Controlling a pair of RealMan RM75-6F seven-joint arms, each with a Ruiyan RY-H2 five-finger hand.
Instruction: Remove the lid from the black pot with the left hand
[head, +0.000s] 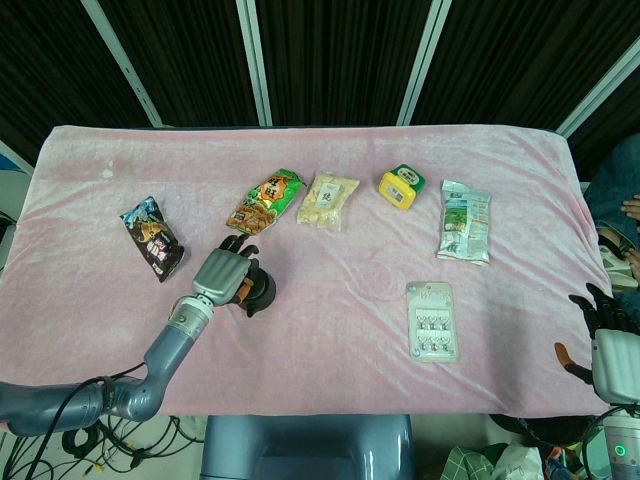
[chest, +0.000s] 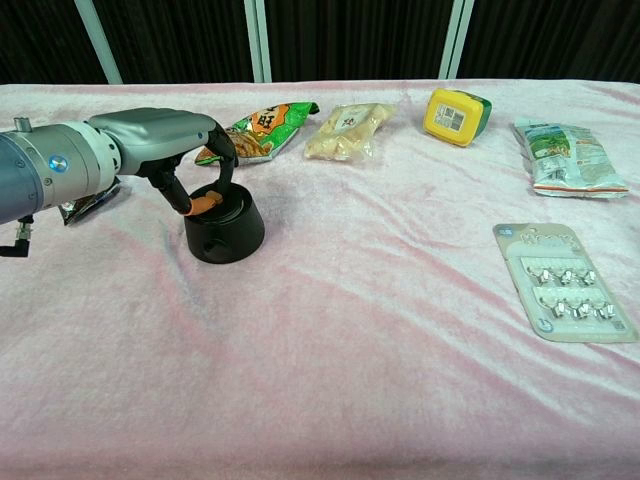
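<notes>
The black pot (chest: 226, 228) stands on the pink cloth at the left, seen in the head view as the pot (head: 262, 291) left of centre. Its lid is still seated on top, mostly hidden under my fingers. My left hand (chest: 170, 142) reaches over the pot from the left, and its orange-tipped thumb (chest: 206, 202) and a finger pinch the lid's small knob. In the head view the left hand (head: 223, 272) covers only the left edge of the pot. My right hand (head: 606, 340) hangs beyond the table's front right corner with fingers apart, holding nothing.
Behind the pot lie an orange-green snack bag (chest: 262, 128), a pale snack bag (chest: 348, 130) and a yellow tub (chest: 457, 116). A dark snack bag (head: 152, 237) sits far left. A green-white packet (chest: 565, 155) and a blister card (chest: 563, 282) lie at the right.
</notes>
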